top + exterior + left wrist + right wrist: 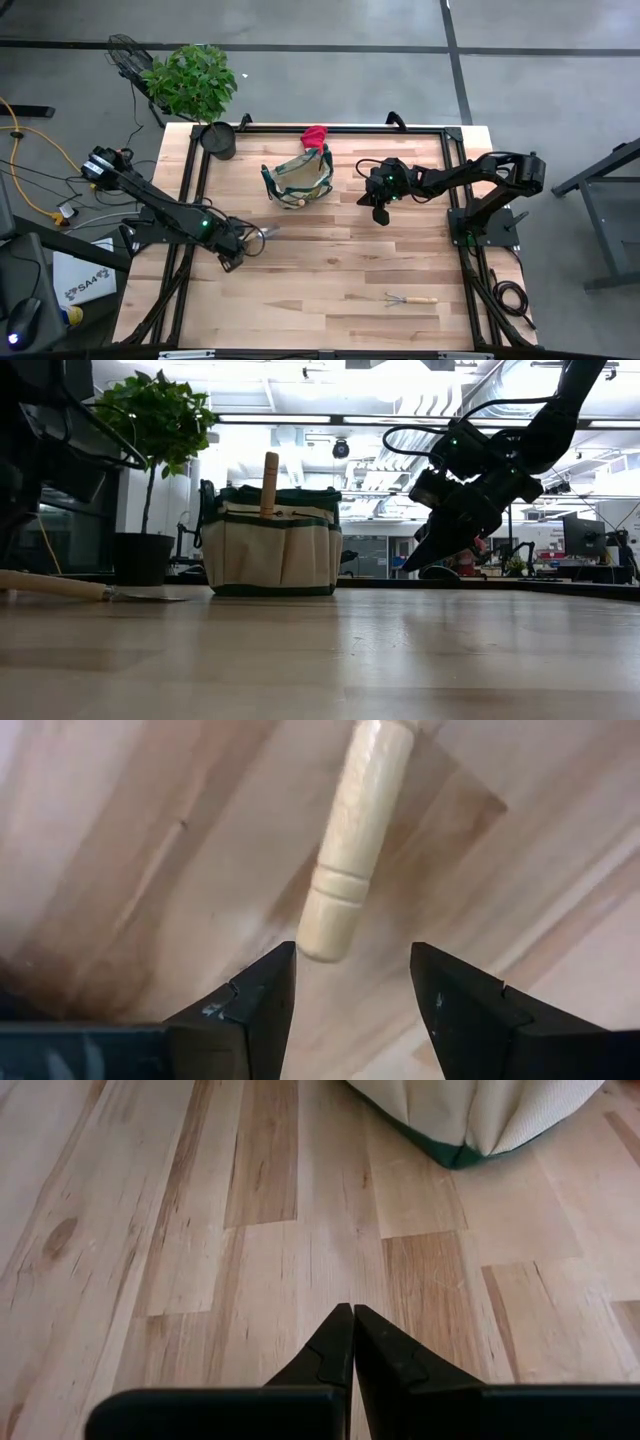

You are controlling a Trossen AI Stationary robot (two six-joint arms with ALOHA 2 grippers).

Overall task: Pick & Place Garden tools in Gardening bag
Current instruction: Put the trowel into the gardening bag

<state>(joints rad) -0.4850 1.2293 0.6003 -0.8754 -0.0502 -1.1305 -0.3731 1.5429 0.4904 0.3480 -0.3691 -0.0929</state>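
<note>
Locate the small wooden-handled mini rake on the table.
In the high view, the wooden-handled mini rake lies alone near the table's front edge on the right side, far from the tan fabric gardening bag.

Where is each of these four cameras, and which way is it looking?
High view: above the table, looking straight down; both arms, gardening bag, mini rake.
Low view: at table-top height, looking level across to the bag and the room; right gripper hangs above the table.
Left wrist view: on the left arm, looking down past its open fingers at the trowel's wooden handle.
Right wrist view: on the right arm, past its shut fingers, toward the bag's base.
Shared: the bag shows in the high, low and right wrist views.
</note>
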